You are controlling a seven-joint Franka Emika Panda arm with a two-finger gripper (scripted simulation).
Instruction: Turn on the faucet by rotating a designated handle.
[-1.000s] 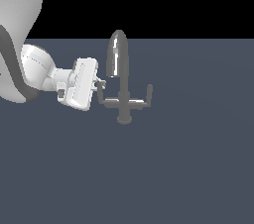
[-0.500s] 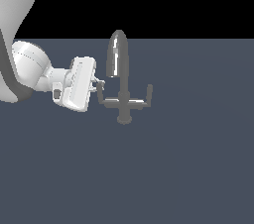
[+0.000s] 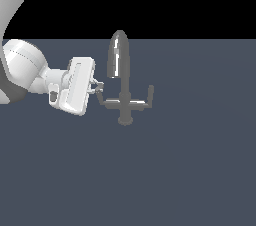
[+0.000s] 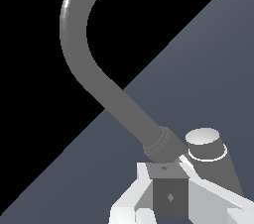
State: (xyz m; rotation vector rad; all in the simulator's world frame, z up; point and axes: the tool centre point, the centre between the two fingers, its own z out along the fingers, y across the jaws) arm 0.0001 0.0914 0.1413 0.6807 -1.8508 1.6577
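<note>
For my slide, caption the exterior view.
Panda gripper reaches the faucet's handle from the exterior view's left.

Plain simulated scene with dark floor and black backdrop

A flat slate-blue floor [image 3: 190, 170] fills the lower part; above its straight horizon there is only a black background [image 3: 190, 0], without walls, furniture or windows.
</note>
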